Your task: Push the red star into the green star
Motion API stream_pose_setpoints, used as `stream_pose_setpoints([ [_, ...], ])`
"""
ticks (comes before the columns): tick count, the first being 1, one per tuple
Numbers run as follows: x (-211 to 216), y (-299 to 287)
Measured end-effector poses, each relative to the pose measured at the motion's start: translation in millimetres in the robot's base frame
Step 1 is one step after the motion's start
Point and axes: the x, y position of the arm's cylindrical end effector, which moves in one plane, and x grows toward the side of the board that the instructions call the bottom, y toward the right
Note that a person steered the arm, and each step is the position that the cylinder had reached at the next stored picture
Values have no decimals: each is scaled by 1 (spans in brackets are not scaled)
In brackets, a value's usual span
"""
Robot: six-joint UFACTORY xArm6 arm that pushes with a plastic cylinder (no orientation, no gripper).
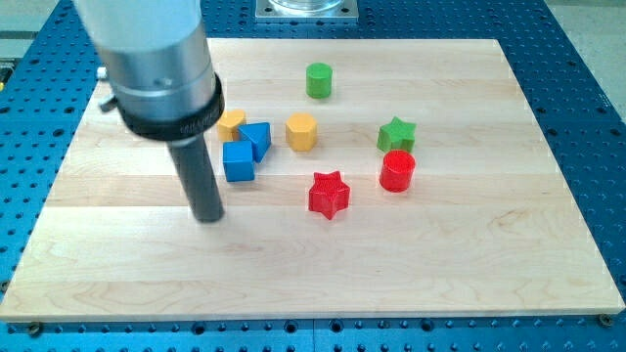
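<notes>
The red star lies on the wooden board near the middle. The green star lies up and to the right of it, with a red cylinder touching or nearly touching its lower edge. My tip rests on the board well to the left of the red star, just below the blue blocks. The rod rises from it to a wide grey housing at the view's top left.
A blue cube and another blue block sit beside my rod. A yellow block is partly hidden behind the housing. A yellow hexagonal block and a green cylinder lie further up. The wooden board sits on a blue perforated table.
</notes>
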Motion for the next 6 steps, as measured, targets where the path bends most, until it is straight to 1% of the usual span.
stream_pose_setpoints([
  [1,-9,23],
  [2,-35,44],
  [3,33,52],
  [4,71,62],
  [5,3,133],
  [6,-39,199],
])
